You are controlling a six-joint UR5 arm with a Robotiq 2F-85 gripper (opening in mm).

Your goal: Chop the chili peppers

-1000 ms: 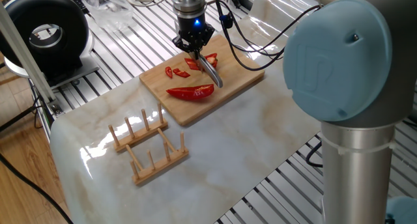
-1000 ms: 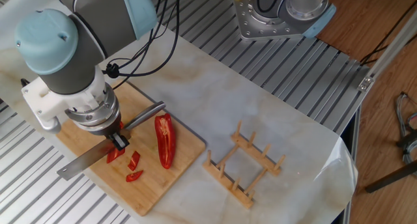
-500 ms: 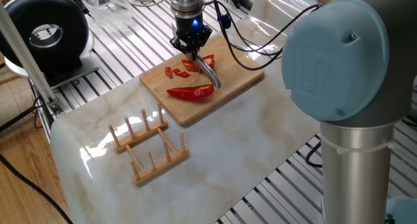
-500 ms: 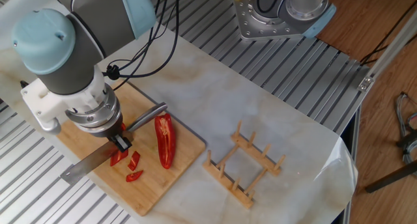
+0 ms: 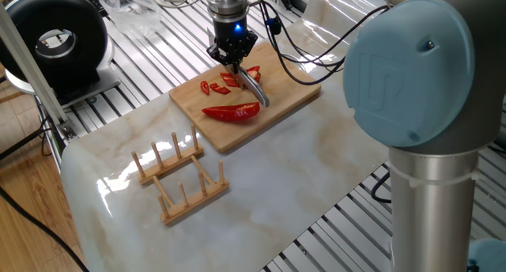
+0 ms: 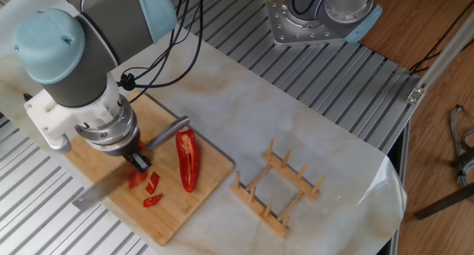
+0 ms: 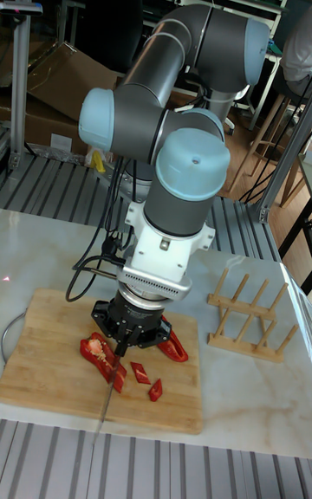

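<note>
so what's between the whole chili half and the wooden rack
Only bare cutting board, then bare marble table, between the chili half and the rack, seen in the other fixed view.

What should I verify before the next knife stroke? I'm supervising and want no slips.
1. Steel knife gripped in the black two-finger gripper: ok.
2. Blade partly over the rectangular bamboo cutting board, tip end past its edge: ok.
3. Long uncut glossy red chili half on the board, clear of the blade: ok.
4. Small cut red chili bits on the board: ok.
5. Wooden peg rack away from the board: ok.
6. Blade edge touching the board: cannot tell.
</note>
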